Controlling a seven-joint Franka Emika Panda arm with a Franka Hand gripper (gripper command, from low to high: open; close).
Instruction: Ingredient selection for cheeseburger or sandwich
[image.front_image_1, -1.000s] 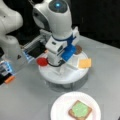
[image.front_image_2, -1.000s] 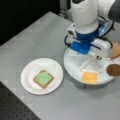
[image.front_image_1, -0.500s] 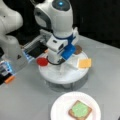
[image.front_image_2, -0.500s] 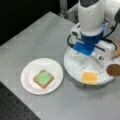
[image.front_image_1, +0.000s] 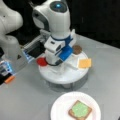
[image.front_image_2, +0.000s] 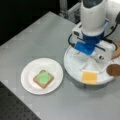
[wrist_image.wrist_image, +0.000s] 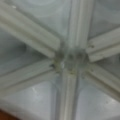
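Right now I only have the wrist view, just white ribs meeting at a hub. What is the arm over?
Observer: The gripper hangs low over the middle of the round white divided tray.
Operator: Which ingredients are in it?
Observer: A red disc at the tray's edge on a front view's left, and a yellow cheese square and a brown disc on its right.
Operator: And the sandwich?
Observer: One toast square with a green disc on top lies on the white plate.
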